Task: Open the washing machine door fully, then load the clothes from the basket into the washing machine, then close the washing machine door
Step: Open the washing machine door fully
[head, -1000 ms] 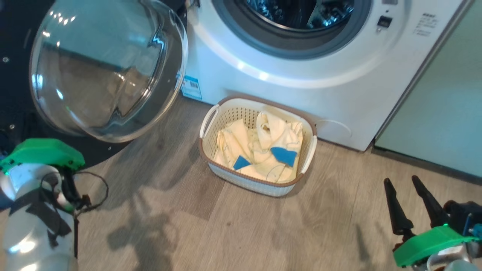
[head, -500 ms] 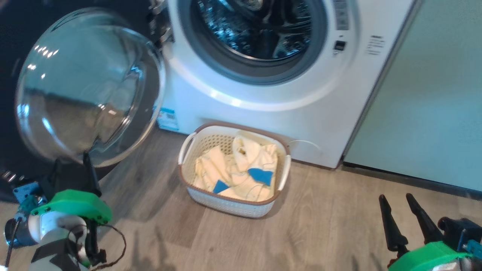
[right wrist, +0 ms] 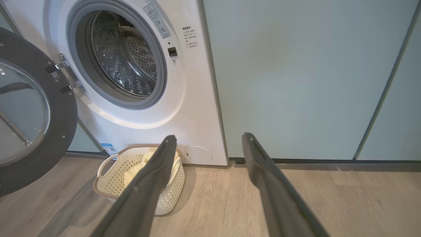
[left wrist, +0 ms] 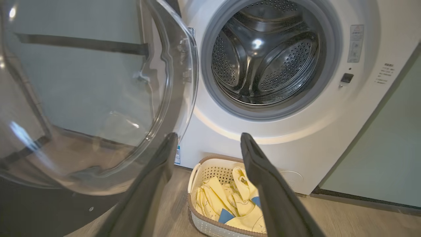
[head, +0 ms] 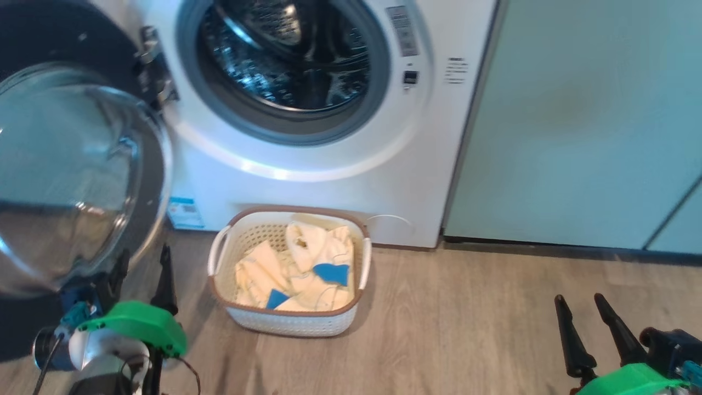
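1. Nearest us, at the lower left of the head view, the left end effector (head: 143,252) points its two dark fingers up toward the lower rim of the washing machine door (head: 156,181). The fingers are spread wide with nothing between them. We cannot tell whether a fingertip touches the rim.
2. At the lower right, the right end effector (head: 579,299) hangs over the wood floor (head: 466,329), well apart from everything else. Its fingers are also spread wide and it holds nothing. They point toward the pale green cabinets (head: 576,137).
3. Between the two, the basket (head: 285,326) stands upright on the floor, just in front of the washing machine (head: 329,186). Its two white handles sit at its left and right ends, in line with the washer's front.
4. The clothes (head: 307,263) lie crumpled inside the basket, none hanging over the rim. Two blue patches face up toward the near side.
5. The door stands upright, swung out on hinges (head: 153,66) at the left of the opening. Its bulging glass bowl faces us.
6. Behind the basket, the round grey-gasketed opening is uncovered and faces us, and we see a steel drum (head: 285,55) inside. A blue label sticker (head: 184,211) sits low on the washer's front, left of the basket.
7. Farthest right, the cabinets stand against the washer's side.
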Motion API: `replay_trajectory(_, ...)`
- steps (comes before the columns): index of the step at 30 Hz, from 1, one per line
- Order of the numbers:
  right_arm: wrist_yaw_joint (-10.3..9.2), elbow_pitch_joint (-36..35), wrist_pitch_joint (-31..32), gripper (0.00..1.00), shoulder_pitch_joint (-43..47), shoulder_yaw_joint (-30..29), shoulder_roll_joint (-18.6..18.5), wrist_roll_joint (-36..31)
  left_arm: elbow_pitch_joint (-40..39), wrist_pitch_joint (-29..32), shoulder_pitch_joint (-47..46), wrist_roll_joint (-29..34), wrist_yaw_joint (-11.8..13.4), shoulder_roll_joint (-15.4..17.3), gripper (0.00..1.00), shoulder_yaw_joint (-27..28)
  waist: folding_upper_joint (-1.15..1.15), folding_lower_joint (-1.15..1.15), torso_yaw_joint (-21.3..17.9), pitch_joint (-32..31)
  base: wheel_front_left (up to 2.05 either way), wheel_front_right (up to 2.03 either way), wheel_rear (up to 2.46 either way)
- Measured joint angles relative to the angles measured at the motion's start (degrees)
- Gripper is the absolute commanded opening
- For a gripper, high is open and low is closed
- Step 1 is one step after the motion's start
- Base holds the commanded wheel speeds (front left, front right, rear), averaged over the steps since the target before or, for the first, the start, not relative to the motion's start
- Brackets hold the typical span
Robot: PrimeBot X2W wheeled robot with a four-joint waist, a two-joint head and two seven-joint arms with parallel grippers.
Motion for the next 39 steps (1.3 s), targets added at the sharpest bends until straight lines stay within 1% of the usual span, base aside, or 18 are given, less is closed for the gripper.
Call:
replay_trajectory(8, 0.00, -0.37, 0.00, 1.00, 0.09, -0.07, 0.01, -0.59, 0.09, 0.09, 1.73, 0.03, -0.31, -0.03, 1.00, -0.93, 0.00, 0.00, -4.70, -0.87, 0.00, 0.00, 0.00)
replay_trajectory(16, 0.00, -1.08, 0.00, 1.00, 0.63, -0.88, 0.03, -1.08, 1.60, 0.01, 1.74, -1.47, -0.52, -0.30, 1.00, -1.23, 0.00, 0.00, -7.33, -0.81, 0.00, 0.00, 0.00)
replay_trajectory(18, 0.00, -1.10, 0.00, 1.00, 1.21, -1.14, 0.05, -1.08, 2.27, 0.01, 1.73, -1.48, -1.02, -0.30, 1.00, -1.30, 0.00, 0.00, -7.66, -0.69, 0.00, 0.00, 0.00)
replay_trajectory(24, 0.00, -1.12, 0.00, 1.00, 1.28, -1.53, 0.12, -1.08, 4.08, -0.48, 1.63, -2.04, -1.46, -0.24, 1.00, -1.59, 0.00, 0.00, -8.15, -0.63, 0.00, 0.00, 0.00)
replay_trajectory(28, 0.00, -1.12, 0.00, 1.00, 1.29, -1.80, 0.14, -1.08, 4.98, -0.89, 1.32, -2.04, -1.53, -0.24, 1.00, -1.80, 0.00, 0.00, -8.02, -0.61, 0.00, 0.00, 0.00)
replay_trajectory(34, 0.00, -1.08, 0.00, 1.00, 1.29, -1.81, 0.51, -1.08, 6.06, -1.00, -0.14, -2.55, -2.55, 0.00, 1.00, -2.16, 0.00, 0.00, -7.68, -0.46, 0.00, 0.00, 0.00)
replay_trajectory(39, 0.00, -1.08, 0.00, 1.00, 1.29, -1.81, 0.52, -1.08, 6.48, -1.44, -0.64, -2.78, -2.92, 0.05, 1.00, -2.15, 0.00, 0.00, -7.44, -0.33, 0.00, 0.00, 0.00)
